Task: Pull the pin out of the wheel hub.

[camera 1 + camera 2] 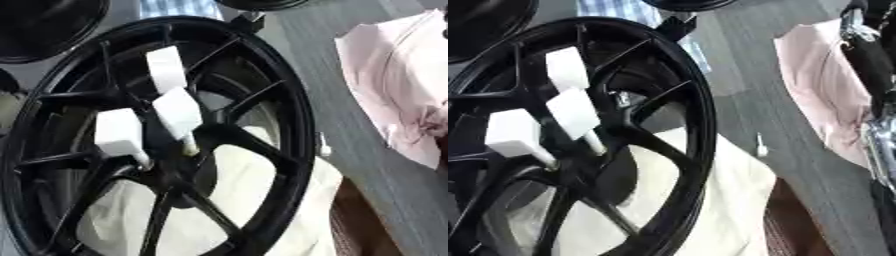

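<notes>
A black spoked wheel (289, 95) fills the left and middle of both eye views, lying tilted on a white cloth (262, 200). Three pins with white block heads stick out of its hub (175, 170): an upper one (166, 67), a middle one (178, 112) and a left one (118, 132). A small white pin (760, 147) lies on the grey table (737, 75) just right of the rim. My right arm (872, 60), black with silver joints, runs down the right edge of the right eye view, apart from the wheel; its hand is cut off by the edge. No left hand shows.
A pink cloth (394, 85) lies crumpled at the right. Another black wheel (44, 25) sits at the upper left, and a blue-checked cloth (179, 7) at the top. A brown surface (359, 225) shows at the bottom right.
</notes>
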